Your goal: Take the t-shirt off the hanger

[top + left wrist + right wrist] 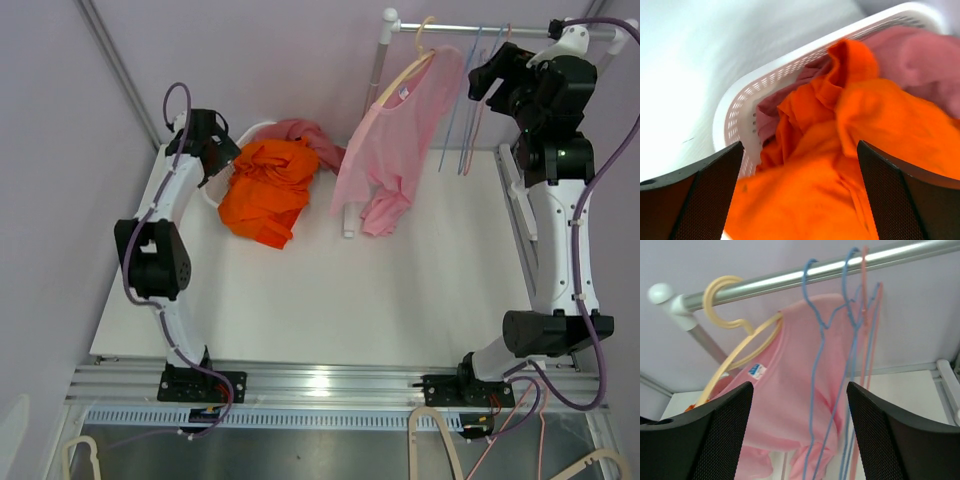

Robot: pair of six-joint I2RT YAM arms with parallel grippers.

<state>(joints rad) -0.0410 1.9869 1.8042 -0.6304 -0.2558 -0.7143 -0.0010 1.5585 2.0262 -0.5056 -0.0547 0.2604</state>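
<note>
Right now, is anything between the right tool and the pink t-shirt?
Yes. Empty blue hangers and a salmon hanger hang on the rail between the open right tool and the pink t-shirt, crossing in front of it in the right wrist view. The shirt's yellow hanger sits beyond them.

At the back right of my bench (pixel 380 300), the rail (pixel 480 30) runs left to right. The hanger (pixel 415 62) hooks over its left end, and the t-shirt (pixel 395 140) on it hangs down toward the bench. Further right on the same rail hang the spare hangers (pixel 470 110). My right pincer (pixel 798 385) sits just right of them, facing them. At the back left, the basket (pixel 765 80) holds a heap of clothes (pixel 268 190) that spills over its near side. My left pincer (pixel 800 150) hovers over the heap's left part.
</note>
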